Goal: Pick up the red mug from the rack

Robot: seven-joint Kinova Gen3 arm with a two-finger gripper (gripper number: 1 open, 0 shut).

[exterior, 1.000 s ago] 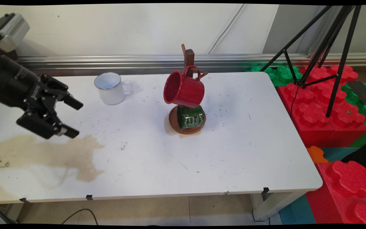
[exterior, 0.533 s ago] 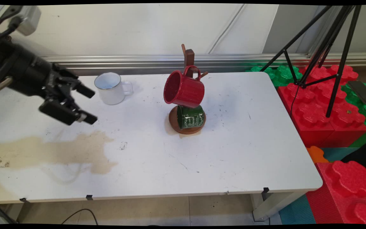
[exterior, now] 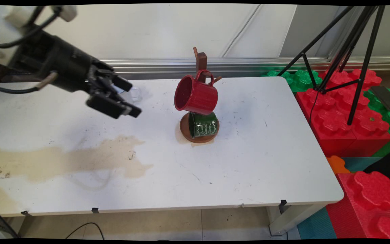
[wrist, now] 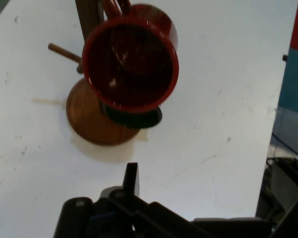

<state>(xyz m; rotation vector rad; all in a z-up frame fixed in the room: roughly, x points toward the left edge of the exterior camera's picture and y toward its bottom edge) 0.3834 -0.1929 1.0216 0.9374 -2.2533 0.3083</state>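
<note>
So here's how things sit. The gripper (exterior: 129, 98) is spread wide and has nothing in it, hanging above the back left part of the worktop (exterior: 249, 162). It's right in front of the white mug (exterior: 134, 90) from the main camera's angle, so most of that mug is hidden and only a bit of it with the handle peeks out past the fingers. I can't tell if it's touching the mug or just passing over it. The hand camera looks straight at the wooden mug stand (exterior: 201, 61), so that's the way the gripper is aimed, though the two are well apart.

Already hung up: the red mug (exterior: 195, 95) is on an upper peg by its handle, tilted with its mouth toward the gripper side. The green mug (exterior: 203, 124) sits lower down, on its side just above the stand's round base and right under the red one. The white mug is the only one standing on the worktop itself, left of the stand.

What's in them: from the hand view the red mug (wrist: 131, 64) looks empty, just dark glaze inside. The green mug (wrist: 134, 118) is mostly tucked behind it there, so I can't tell. White mug's inside is blocked too.

Also the arm's big brownish shadow (exterior: 63, 159) across the near left of the worktop, and a black tripod (exterior: 354, 67) over red and green foam blocks (exterior: 337, 122) off to the right.
</note>
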